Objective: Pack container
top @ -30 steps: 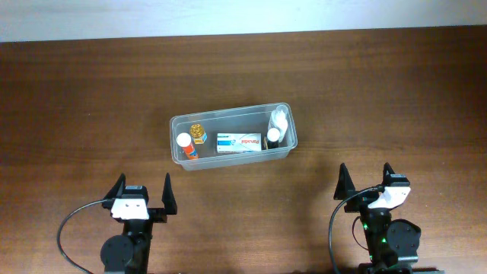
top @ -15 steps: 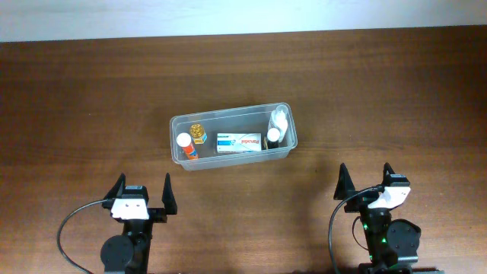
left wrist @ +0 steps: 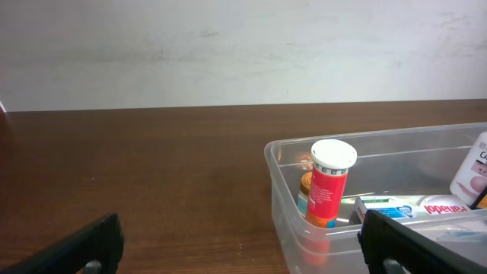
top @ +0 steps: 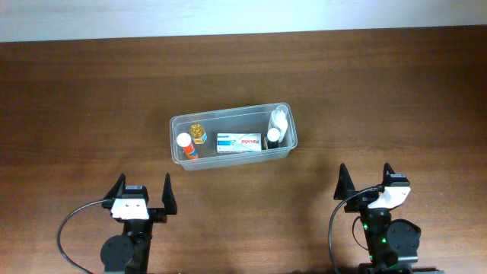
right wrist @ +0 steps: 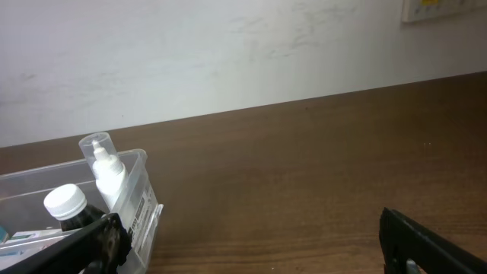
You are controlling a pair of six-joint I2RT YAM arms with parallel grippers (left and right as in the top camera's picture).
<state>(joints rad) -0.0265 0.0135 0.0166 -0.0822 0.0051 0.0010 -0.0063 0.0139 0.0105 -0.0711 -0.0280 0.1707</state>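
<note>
Seems packed already: leave container (top: 228, 112) untouched, left hand (top: 144, 184) and right hand (top: 365, 175) parked spread and empty, well apart from it above tabletop (top: 91, 99).

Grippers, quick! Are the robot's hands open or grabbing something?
Left gripper: open, holding nothing.
Right gripper: open, holding nothing.
</note>
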